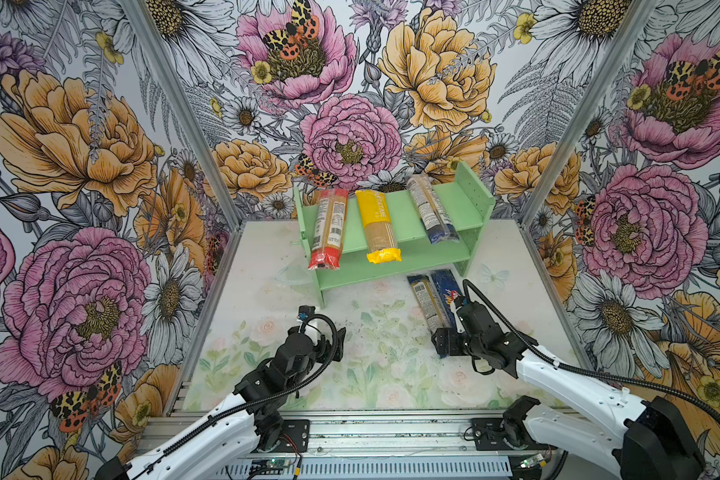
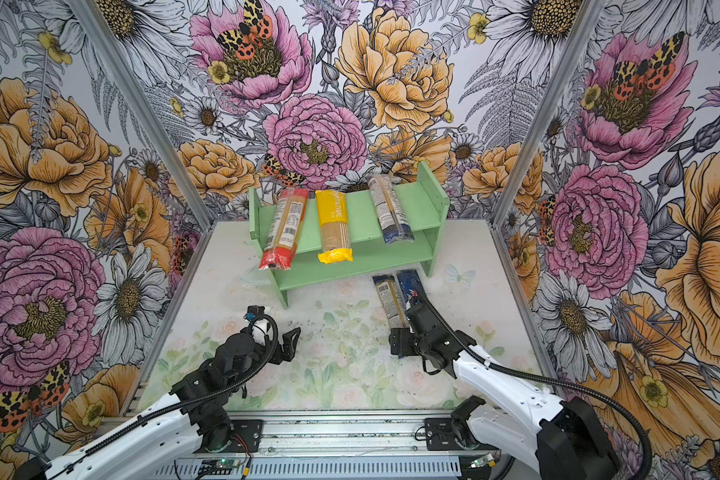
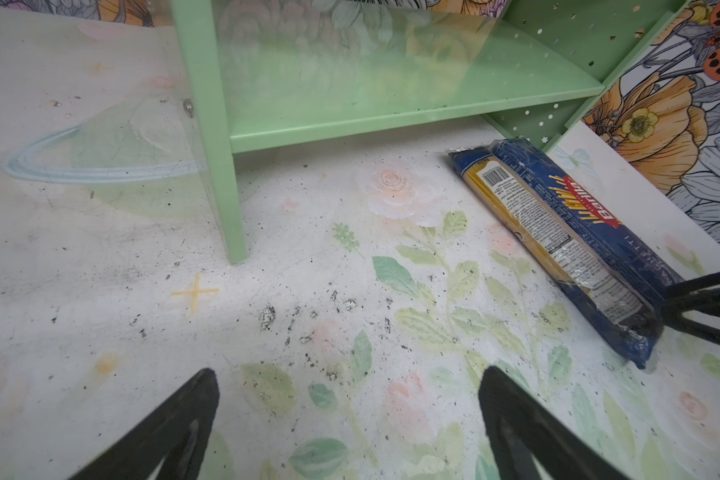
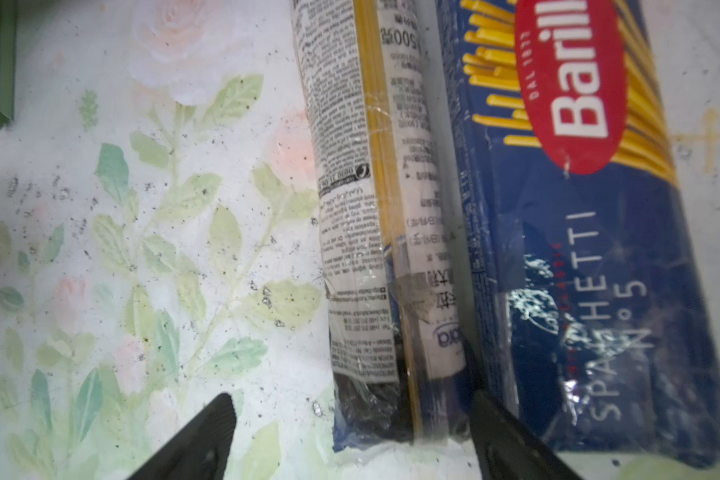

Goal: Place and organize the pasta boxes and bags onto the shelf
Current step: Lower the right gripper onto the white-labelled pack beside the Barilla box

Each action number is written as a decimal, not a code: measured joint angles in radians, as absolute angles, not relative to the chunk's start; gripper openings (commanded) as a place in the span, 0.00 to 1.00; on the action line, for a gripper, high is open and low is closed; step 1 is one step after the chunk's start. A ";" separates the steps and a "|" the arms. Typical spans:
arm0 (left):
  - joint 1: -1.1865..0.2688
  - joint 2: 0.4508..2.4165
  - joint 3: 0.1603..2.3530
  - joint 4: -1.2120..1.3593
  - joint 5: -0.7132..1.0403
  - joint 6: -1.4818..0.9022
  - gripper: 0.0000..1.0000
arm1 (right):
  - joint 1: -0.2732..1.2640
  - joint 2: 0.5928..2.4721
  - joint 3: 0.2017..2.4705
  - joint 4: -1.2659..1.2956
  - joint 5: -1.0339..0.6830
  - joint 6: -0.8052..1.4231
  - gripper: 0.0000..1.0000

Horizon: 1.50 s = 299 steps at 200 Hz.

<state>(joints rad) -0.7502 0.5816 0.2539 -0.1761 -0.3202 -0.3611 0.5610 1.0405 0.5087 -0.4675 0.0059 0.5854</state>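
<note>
In both top views the mint-green shelf (image 1: 404, 208) (image 2: 360, 208) stands at the back. Its top tier carries a red-ended bag (image 1: 329, 226) (image 2: 283, 224), a yellow bag (image 1: 377, 226) (image 2: 333, 224) and a blue-ended clear bag (image 1: 431, 208) (image 2: 389, 212). In front of its right leg, another blue-ended clear bag (image 1: 427, 301) (image 4: 371, 208) and a dark blue Barilla pack (image 1: 445, 286) (image 4: 578, 249) lie side by side on the table. My right gripper (image 1: 443, 343) (image 4: 352, 399) is open and straddles the clear bag's near end. My left gripper (image 1: 337, 338) (image 3: 350, 374) is open and holds nothing, low over the table.
A curved pattern is printed on the table beside the shelf's left leg (image 3: 229, 199). Floral walls with metal corner posts (image 1: 558, 137) close in the table on three sides. A metal rail (image 1: 391, 432) runs along the front edge.
</note>
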 measured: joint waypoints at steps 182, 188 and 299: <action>-0.750 0.584 0.254 -0.176 -0.320 -0.361 0.99 | 0.668 1.247 0.414 -0.150 0.179 0.640 0.87; -0.750 0.584 0.254 -0.176 -0.320 -0.361 0.99 | 0.677 1.261 0.414 -0.129 0.191 0.640 0.87; -0.750 0.584 0.254 -0.176 -0.320 -0.361 0.99 | 0.756 1.361 0.348 0.168 0.311 0.638 0.74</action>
<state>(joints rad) -0.7502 0.5842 0.2539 -0.1761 -0.3202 -0.3614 0.7563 1.3609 0.3477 0.1680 0.3107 0.6384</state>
